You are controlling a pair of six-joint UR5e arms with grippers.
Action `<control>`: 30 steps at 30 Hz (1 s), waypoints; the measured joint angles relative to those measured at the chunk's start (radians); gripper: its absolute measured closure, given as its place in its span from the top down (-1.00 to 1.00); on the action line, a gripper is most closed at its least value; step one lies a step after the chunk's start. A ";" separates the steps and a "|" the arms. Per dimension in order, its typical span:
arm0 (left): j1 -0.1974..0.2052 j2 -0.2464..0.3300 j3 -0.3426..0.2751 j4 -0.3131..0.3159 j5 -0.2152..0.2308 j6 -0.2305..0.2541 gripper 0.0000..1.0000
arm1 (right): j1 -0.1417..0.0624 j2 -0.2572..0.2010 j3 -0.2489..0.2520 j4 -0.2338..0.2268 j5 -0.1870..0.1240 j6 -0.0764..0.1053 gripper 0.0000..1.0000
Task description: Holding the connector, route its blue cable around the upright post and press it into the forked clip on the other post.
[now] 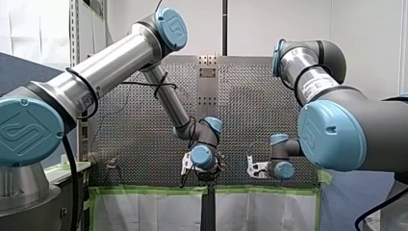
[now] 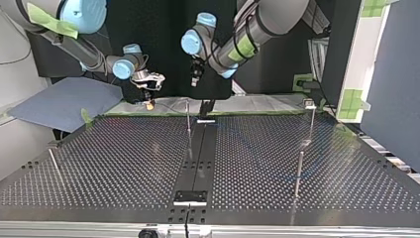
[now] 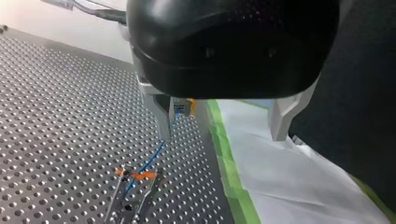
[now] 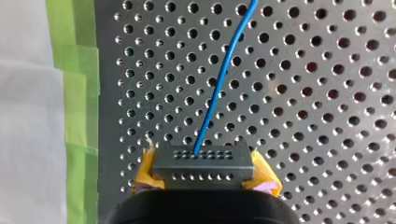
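— What is my right gripper (image 4: pixel 205 171) holding?

— A dark grey connector (image 4: pixel 204 158). It is clamped between the yellow pads (image 4: pixel 145 170), one pad against each end. The face with two rows of small holes points away from the fingers.

— And where does the blue cable (image 4: pixel 224 70) go?

— It comes out of the upper row of holes and runs ahead of the fingers over the perforated table (image 4: pixel 327 93), bending slightly, until the view cuts it off. To one side of the fingers lies a strip of green tape (image 4: pixel 74 93), and past that a white sheet (image 4: pixel 23 116).

— What about my left gripper (image 3: pixel 221 136)?

— Its pale fingers (image 3: pixel 163 116) are spread wide and grip nothing. Just ahead of one finger the cable (image 3: pixel 152 158) slants down to a forked clip (image 3: pixel 127 207), which has orange tape (image 3: pixel 140 175) across its prongs.

— So is the cable sitting in the fork?

— It meets the orange tape between the two prongs. I cannot tell whether it is pressed in or only crossing there. The foot of the clip is cut off. Close behind that same finger there is a bit of yellow-orange where the cable begins, but the finger hides most of it.

— Do the wider views help?

— Not much. From across the table both grippers (image 2: pixel 148 94) (image 2: pixel 196 79) hang small over the far edge. Their fingers are too small to read and the cable is too fine to make out. A thin post (image 2: pixel 188 119) stands on the table between them and a little nearer the camera. In the front view the wrists hide the fingers.
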 joint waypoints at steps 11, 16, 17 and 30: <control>-0.015 0.000 -0.001 -0.010 -0.024 0.001 1.00 | 0.014 -0.069 0.003 0.045 0.003 -0.034 -1.00; -0.018 0.000 -0.001 -0.015 -0.025 0.001 1.00 | 0.016 -0.101 0.028 0.033 0.006 -0.040 -1.00; -0.018 0.000 -0.001 -0.016 -0.025 0.000 1.00 | 0.017 -0.109 0.036 0.030 0.006 -0.040 -1.00; -0.017 0.000 -0.001 -0.025 -0.042 -0.012 1.00 | 0.046 -0.155 0.150 -0.002 0.021 -0.064 -1.00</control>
